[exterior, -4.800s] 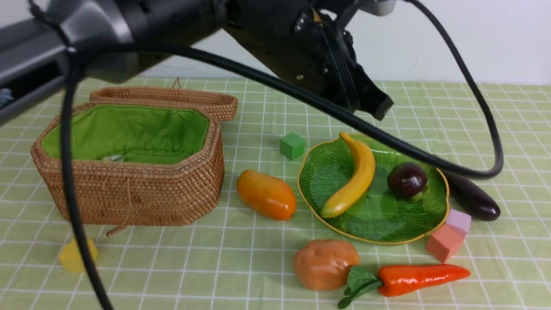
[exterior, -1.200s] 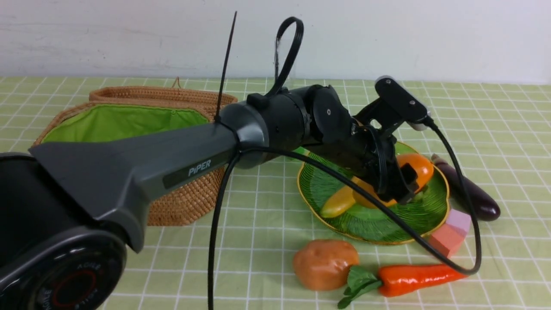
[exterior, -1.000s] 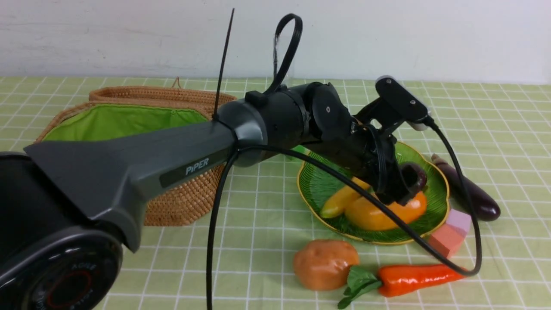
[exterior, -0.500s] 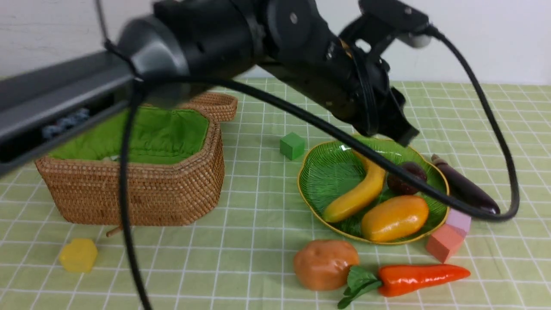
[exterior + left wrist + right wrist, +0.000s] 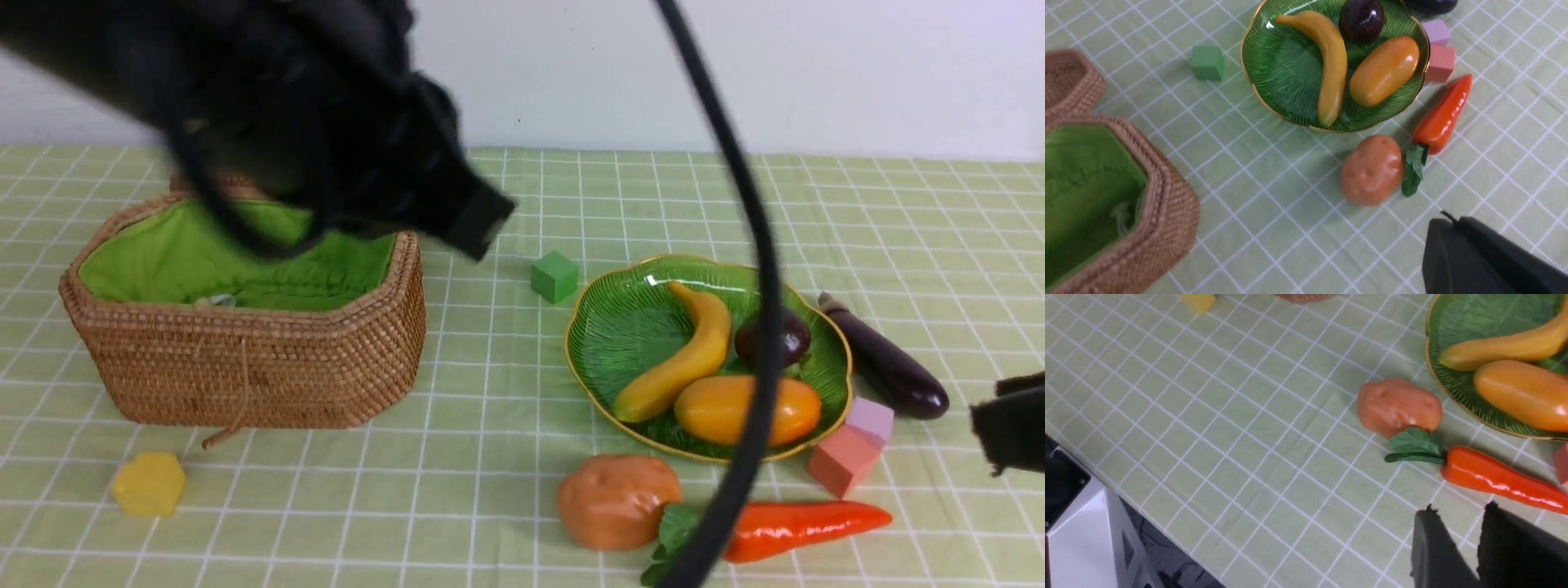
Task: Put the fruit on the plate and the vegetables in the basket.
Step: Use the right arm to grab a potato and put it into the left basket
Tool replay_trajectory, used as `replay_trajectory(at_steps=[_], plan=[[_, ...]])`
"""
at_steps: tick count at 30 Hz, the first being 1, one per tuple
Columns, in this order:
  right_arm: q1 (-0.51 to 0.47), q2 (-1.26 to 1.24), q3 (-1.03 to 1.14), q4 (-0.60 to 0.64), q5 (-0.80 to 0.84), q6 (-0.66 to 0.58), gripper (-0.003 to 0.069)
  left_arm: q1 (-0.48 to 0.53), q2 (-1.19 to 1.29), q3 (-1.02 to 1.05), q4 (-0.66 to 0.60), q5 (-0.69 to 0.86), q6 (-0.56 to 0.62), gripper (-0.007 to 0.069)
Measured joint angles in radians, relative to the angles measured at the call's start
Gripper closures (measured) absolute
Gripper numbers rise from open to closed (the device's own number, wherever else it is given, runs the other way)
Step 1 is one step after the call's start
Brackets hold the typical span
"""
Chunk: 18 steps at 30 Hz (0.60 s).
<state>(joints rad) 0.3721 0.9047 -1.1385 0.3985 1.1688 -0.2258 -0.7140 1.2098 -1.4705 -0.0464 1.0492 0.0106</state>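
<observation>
In the front view, right of centre, on the plate (image 5: 620,327): banana (image 5: 682,355), mango (image 5: 710,408) and mangosteen (image 5: 798,336), the last two crossed by a blurred black cable (image 5: 759,286) running down the frame. Clearer in the left wrist view, with all three fruit unobstructed and lying close together. Whole only in the front view: the eggplant (image 5: 886,371) on the cloth (image 5: 490,392) just beside the plate's right rim, cut off at the left wrist frame's top edge, and the basket (image 5: 245,367) at left, open, with something pale inside too small to make out. Below the plate, the potato (image 5: 616,500) touching the leaves of the carrot (image 5: 804,527), sharpest in the right wrist view. At the plate's lower right, two pink blocks (image 5: 849,457); to its upper left, a green block (image 5: 554,276). Of the left gripper (image 5: 478,222), only a motion-blurred dark mass at upper left over the basket, and one dark shape at the left wrist frame's lower right; it is closed. Of the right gripper (image 5: 1466,516), a cut-off piece at the front view's right edge; in its own view, fingers slightly parted, nothing between them
</observation>
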Motion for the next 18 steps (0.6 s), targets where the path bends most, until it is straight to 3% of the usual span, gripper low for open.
replay_trajectory(at_steps=[11,18], plan=[[0.03,0.272,-0.021,0.124,-0.017,-0.159,0.0474,0.0,-0.53,0.528,0.0,-0.167,-0.124,0.0638],[0.256,0.478,-0.139,0.021,-0.085,-0.282,0.0465,0.0,-0.659,0.61,0.0,-0.182,-0.138,0.0638]])
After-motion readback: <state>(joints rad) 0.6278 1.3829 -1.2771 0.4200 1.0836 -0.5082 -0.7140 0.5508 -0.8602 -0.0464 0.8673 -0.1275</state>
